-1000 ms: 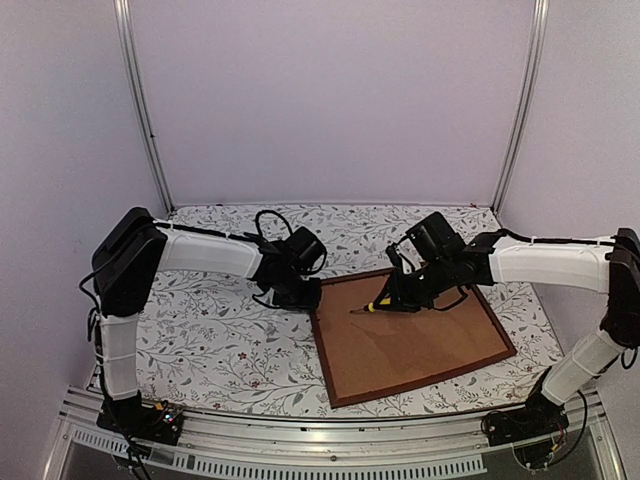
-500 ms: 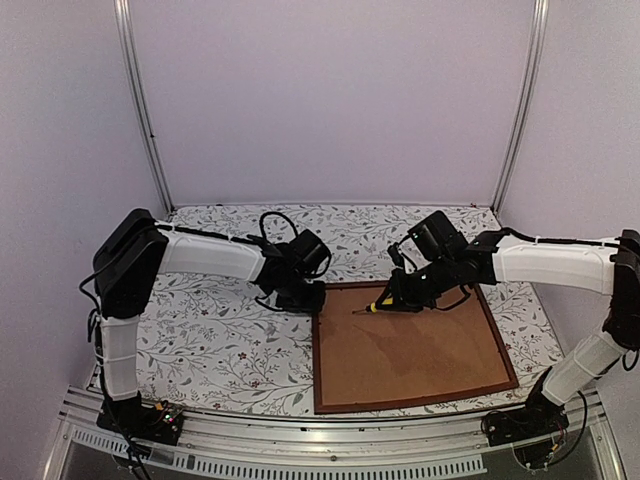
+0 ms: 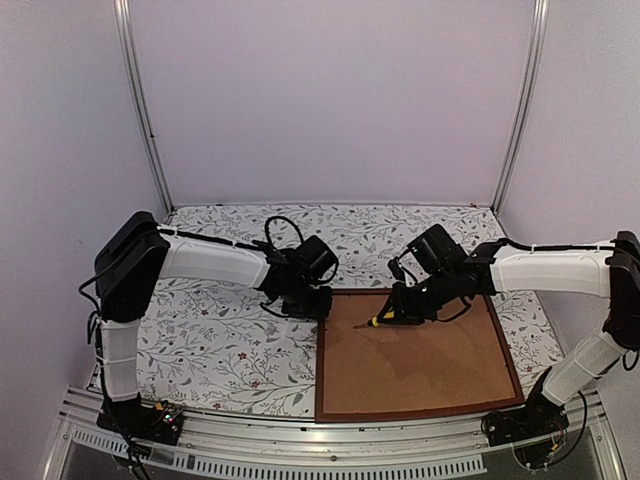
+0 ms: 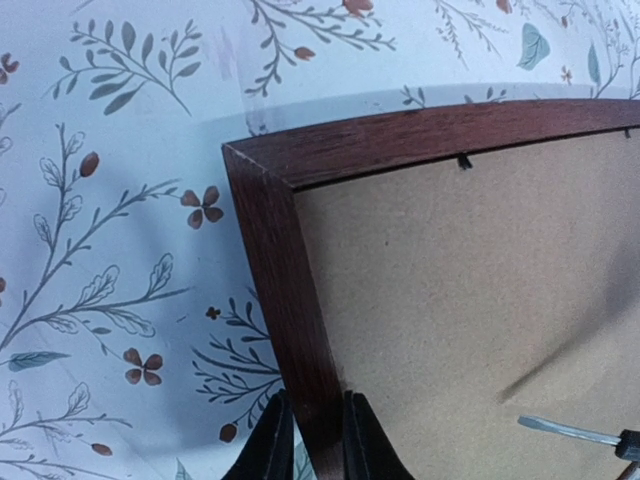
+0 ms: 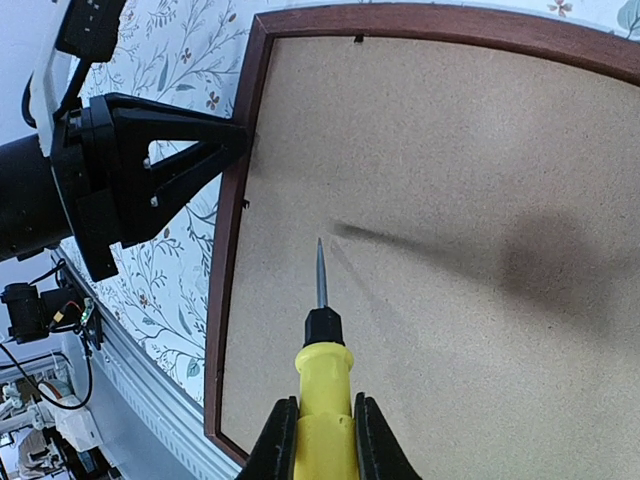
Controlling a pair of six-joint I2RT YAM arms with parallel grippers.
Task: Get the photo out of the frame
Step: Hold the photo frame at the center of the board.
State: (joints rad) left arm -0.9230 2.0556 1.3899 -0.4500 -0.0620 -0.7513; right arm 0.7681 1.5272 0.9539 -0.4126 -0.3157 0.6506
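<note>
Frame (image 4: 290,290): face down, clamped by left gripper (image 4: 314,445).
Right gripper (image 5: 322,445): closed on screwdriver (image 5: 323,375).
Backing board (image 5: 450,300): not yet lifted; photo unseen.

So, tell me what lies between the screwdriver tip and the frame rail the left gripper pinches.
Only bare backing board, shown in the right wrist view, between screwdriver and frame.

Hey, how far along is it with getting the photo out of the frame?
Done: the frame lies back up, with the left gripper clamped on its side rail. In hand: the right gripper holds a screwdriver over the backing board. Left: remove that board, then the hidden photo.
</note>
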